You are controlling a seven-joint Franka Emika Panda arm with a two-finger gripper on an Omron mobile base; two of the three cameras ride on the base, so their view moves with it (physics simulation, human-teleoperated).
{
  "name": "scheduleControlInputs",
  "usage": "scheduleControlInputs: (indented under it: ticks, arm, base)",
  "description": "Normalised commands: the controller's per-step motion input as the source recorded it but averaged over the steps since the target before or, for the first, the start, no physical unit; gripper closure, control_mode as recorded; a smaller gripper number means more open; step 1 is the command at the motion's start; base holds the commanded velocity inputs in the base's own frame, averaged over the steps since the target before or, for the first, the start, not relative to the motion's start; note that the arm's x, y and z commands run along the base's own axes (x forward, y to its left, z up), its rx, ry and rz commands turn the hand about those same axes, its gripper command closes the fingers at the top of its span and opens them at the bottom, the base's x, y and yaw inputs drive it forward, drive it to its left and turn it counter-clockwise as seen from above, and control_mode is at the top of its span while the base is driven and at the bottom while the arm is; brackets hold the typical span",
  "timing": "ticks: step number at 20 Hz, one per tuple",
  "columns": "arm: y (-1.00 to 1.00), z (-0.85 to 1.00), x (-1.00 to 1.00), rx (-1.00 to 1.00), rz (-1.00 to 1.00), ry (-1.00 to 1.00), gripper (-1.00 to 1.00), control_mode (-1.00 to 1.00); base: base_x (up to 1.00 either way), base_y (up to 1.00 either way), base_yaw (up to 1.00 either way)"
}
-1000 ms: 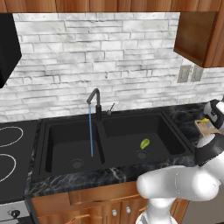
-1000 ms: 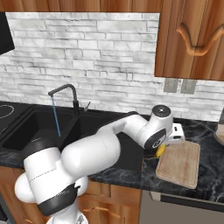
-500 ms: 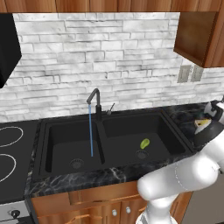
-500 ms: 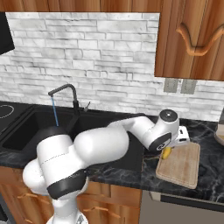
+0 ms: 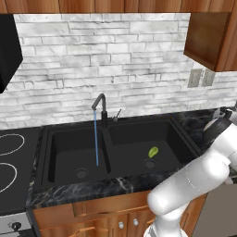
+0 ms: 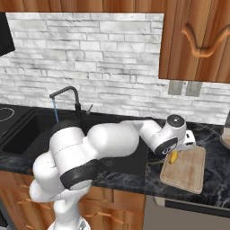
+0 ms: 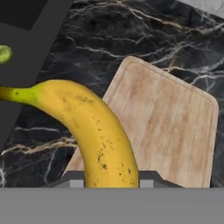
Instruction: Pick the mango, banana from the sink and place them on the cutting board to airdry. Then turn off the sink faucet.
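My gripper [image 6: 174, 152] is shut on the banana [image 6: 173, 157], a curved yellow fruit with dark specks, held just above the left end of the tan cutting board [image 6: 187, 171]. In the hand view the banana [image 7: 98, 131] runs up between my fingers, with the cutting board [image 7: 175, 118] below and behind it. The green mango [image 5: 152, 151] lies in the right basin of the black sink [image 5: 69, 139], near its drain. It also peeks in as the mango [image 7: 3, 53] at the left edge of the hand view. A blue stream falls from the black sink faucet [image 5: 99, 107] into the left basin.
Black marble counter [image 6: 211, 134] surrounds the board. Stove burners [image 5: 8, 157] lie left of the sink. A wall outlet [image 6: 182, 88] and a wooden cabinet [image 6: 197, 40] sit above the board. A tan object [image 6: 225, 137] stands at the far right edge.
My arm has swung right, carrying the banana from beside the sink's right rim to over the cutting board's left end. The mango and the running water are unchanged.
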Motion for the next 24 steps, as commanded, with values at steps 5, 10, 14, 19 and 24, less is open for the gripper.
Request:
scheduleControlInputs:
  ticks: [5,10,14,19,24]
  arm:
    - [-0.18,-0.18,0.23,0.0,0.04,0.01,1.0,-1.0]
    - [-0.27,-0.19,0.16,0.02,0.05,0.01,1.0,-1.0]
    - [-0.19,-0.18,0.13,0.01,0.06,0.0,1.0,-1.0]
    - [-0.1,-0.17,0.17,0.0,0.04,0.01,1.0,-1.0]
    - [-0.01,-0.21,0.18,0.0,0.02,0.02,1.0,-1.0]
  base:
    - [0.0,0.0,0.0]
    - [0.0,0.0,0.0]
    - [0.0,0.0,0.0]
    - [0.0,0.0,0.0]
    - [0.0,0.0,0.0]
